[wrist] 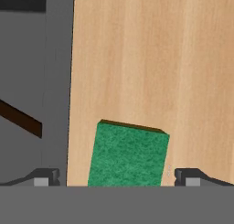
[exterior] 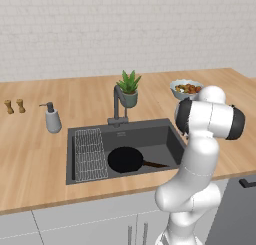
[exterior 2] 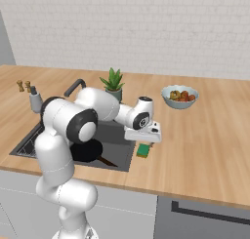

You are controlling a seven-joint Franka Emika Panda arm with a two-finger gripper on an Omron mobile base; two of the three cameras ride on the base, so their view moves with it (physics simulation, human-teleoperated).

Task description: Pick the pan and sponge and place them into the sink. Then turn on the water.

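The black pan (exterior: 125, 159) lies flat in the dark grey sink (exterior: 150, 134), its handle (wrist: 20, 118) pointing toward the sink's right wall. In the right base view the arm covers part of the pan (exterior 2: 88, 151). The green sponge (exterior 2: 143, 150) rests on the wooden counter just right of the sink's rim. My gripper (exterior 2: 145, 144) hovers right over it, pointing down and open. In the hand view the sponge (wrist: 128, 154) sits between the two spread fingertips (wrist: 189, 177), with no visible contact. No water runs from the faucet (exterior: 117, 106).
A wire rack (exterior: 90, 154) fills the sink's left part. A soap dispenser (exterior: 52, 119) and two small shakers (exterior: 15, 106) stand on the left of the counter. A potted plant (exterior: 129, 86) stands behind the faucet and a fruit bowl (exterior 2: 179, 96) at the back right.
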